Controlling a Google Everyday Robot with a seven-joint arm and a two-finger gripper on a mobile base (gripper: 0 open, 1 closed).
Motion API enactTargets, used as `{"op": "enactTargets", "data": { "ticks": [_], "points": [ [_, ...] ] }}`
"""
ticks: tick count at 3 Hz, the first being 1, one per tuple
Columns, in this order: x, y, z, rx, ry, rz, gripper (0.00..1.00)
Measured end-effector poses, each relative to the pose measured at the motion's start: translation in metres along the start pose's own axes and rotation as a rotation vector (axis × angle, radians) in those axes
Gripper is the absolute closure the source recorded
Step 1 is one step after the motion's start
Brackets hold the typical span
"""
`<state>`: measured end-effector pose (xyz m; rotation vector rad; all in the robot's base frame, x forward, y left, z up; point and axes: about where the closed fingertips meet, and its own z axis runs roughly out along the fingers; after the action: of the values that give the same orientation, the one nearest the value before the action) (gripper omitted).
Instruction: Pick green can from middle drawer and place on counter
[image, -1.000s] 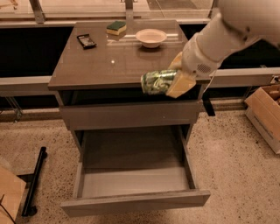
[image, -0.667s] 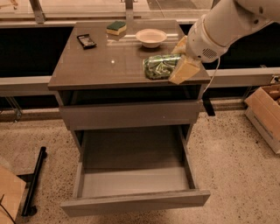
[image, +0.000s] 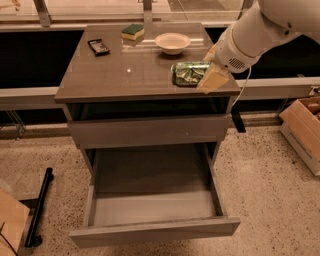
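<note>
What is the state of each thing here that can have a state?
middle drawer: pulled open, empty.
green can: on its side, held low over the counter; contact unclear.
end effector: closed on the green can, at the counter's right side.
bowl: upright, empty.
</note>
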<state>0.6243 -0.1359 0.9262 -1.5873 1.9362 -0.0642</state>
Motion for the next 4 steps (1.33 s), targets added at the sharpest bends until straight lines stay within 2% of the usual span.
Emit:
{"op": "enactTargets", "data": {
  "ticks": [1,2,3,4],
  "points": [
    [0.018,-0.033,0.018,0.072,0.045,0.067,1.00],
    [0.041,-0.064,0.042,0.121,0.064,0.139,0.97],
    [0.059,-0.092,0.065,0.157,0.076,0.197,0.89],
    [0.073,-0.115,0.087,0.173,0.070,0.236,0.74]
  ]
}}
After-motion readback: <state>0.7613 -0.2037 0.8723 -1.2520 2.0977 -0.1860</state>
